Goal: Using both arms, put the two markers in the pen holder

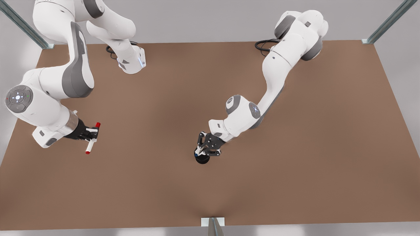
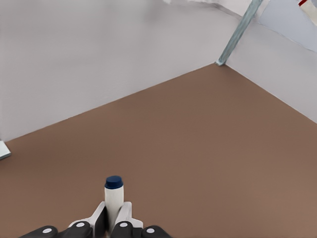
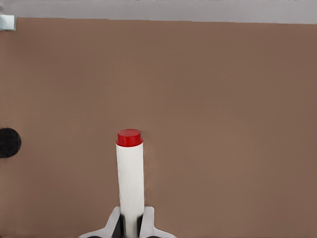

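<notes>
Left wrist view puts the blue marker [image 2: 113,198] right in my left hand [image 2: 113,224], clenched on its barrel, the capped end poking out beyond my fingers. From the front, that hand [image 1: 204,151] hangs just above the pen holder [image 1: 202,159]. My right hand [image 3: 131,224] grips the red marker [image 3: 130,176] near one end, well away from the holder [image 3: 9,142] across the counter [image 1: 295,157]. Both pens look light, stiff and slick, so I judge a mid-barrel pinch steadiest.
</notes>
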Controlling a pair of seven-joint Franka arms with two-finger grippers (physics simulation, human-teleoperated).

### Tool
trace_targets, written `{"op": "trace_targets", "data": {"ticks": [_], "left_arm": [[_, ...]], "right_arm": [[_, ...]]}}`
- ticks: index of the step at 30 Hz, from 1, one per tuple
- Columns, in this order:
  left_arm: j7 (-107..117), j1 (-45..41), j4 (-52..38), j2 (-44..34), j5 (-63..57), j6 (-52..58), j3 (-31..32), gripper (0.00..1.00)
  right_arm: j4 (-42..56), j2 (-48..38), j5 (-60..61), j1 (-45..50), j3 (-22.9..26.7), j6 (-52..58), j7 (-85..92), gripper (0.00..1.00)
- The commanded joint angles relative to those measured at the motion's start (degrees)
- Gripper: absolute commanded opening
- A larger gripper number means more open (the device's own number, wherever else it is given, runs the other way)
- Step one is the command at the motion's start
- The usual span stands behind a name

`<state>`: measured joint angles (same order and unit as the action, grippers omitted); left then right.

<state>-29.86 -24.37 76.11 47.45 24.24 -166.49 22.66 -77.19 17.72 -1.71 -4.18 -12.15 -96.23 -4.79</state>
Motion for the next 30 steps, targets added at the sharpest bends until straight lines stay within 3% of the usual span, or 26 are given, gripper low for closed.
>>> {"op": "trace_targets", "data": {"ticks": [1, 12, 13, 16, 19, 21, 24, 26, 27, 29, 30], "left_arm": [[-33.9, -2.1, -0.6, 1.9, 0.8, -24.7, -0.1, 0.21], [-28.4, -4.5, 3.2, 8.3, 1.2, -30.0, -0.3, 0.24], [-26.3, -4.9, 3.2, 7.8, 1.3, -30.0, -0.3, 1.00], [-25.2, -4.5, 7.6, 4.2, 2.4, -29.3, -0.2, 1.00], [-25.6, 5.4, 25.5, -9.8, 1.8, -25.6, 3.0, 1.00], [-26.7, 18.0, 30.9, -14.8, 1.8, -16.3, 10.8, 1.00], [-26.7, 34.1, 29.6, -23.3, 1.9, 15.0, 13.0, 1.00], [-17.8, 42.2, 22.1, -23.3, 0.7, 38.5, 10.3, 1.00], [-3.0, 43.0, 18.0, -23.1, -1.7, 48.5, 5.8, 1.00], [16.8, 44.2, 2.3, -23.2, -18.9, 77.9, 3.5, 1.00], [25.4, 44.4, -1.5, -23.3, -23.4, 83.7, 3.3, 1.00]], "right_arm": [[0.1, 0.3, 0.5, 0.9, -0.6, -3.9, -8.9, 0.21], [1.8, 12.6, -1.2, 7.1, -3.1, -22.5, -17.9, 0.21], [1.7, 13.0, -1.2, 7.3, -3.1, -23.8, -17.9, 0.21], [1.6, 13.3, -1.2, 8.6, -3.1, -26.1, -18.0, 0.21], [1.5, 13.7, -2.4, 12.4, -3.1, -28.0, -20.1, 0.21], [1.3, 13.8, -2.5, 15.2, -3.1, -29.1, -22.0, 0.21], [-0.2, 14.5, -2.4, 18.4, -3.1, -32.6, -24.7, 0.21], [-0.5, 16.1, -2.4, 20.4, -3.1, -39.5, -25.0, 0.21], [-0.1, 17.0, -2.8, 21.9, -2.6, -42.0, -27.9, 0.21], [0.4, 20.7, -6.9, 25.3, -2.3, -49.8, -29.0, 0.21], [0.6, 22.0, -9.1, 25.6, -2.3, -52.3, -29.0, 0.21]]}}
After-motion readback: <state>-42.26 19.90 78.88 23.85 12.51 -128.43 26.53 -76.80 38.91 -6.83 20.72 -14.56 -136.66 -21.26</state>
